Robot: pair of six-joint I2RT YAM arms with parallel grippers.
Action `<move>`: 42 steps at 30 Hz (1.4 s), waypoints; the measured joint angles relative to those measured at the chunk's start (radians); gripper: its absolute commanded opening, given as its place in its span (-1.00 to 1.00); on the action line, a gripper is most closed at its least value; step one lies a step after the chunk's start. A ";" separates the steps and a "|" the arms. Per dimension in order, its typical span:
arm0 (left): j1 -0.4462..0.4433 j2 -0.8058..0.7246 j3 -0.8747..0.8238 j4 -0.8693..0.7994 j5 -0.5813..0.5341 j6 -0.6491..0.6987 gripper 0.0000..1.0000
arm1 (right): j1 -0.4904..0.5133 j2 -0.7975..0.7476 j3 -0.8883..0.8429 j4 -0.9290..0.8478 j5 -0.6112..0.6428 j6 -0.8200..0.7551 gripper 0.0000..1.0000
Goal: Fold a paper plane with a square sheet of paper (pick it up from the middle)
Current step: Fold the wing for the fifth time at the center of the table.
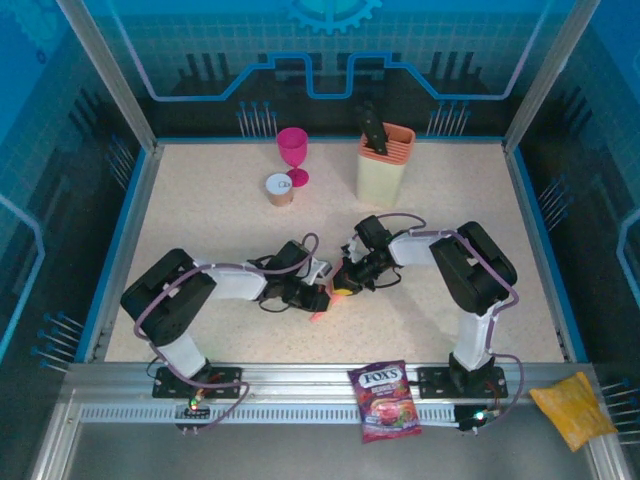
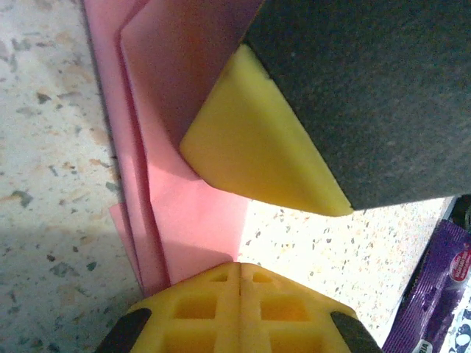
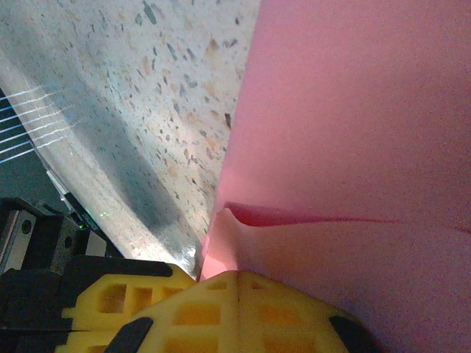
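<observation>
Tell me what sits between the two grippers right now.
The folded pink paper. In the top view it bridges the gap between the left gripper and the right gripper, and each wrist view shows it pinched.

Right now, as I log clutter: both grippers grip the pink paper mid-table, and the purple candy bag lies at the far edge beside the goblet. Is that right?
Not the bag. The purple candy bag lies at the near edge, between the arm bases, far from the goblet; the top external view shows it. The left gripper and right gripper do grip the pink paper mid-table.
</observation>
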 measured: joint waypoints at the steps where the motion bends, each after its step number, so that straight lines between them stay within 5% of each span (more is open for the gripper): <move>1: -0.003 -0.006 -0.009 0.009 -0.006 -0.006 -1.00 | 0.000 0.001 0.000 0.000 0.000 0.000 -1.00; 31: -0.129 -0.319 -0.343 0.167 -0.203 -0.285 -1.00 | 0.002 0.016 0.006 -0.007 -0.030 0.000 -1.00; 42: -0.128 -0.597 -0.325 -0.212 -0.245 -0.307 -1.00 | 0.002 0.016 0.006 -0.007 -0.030 0.000 -1.00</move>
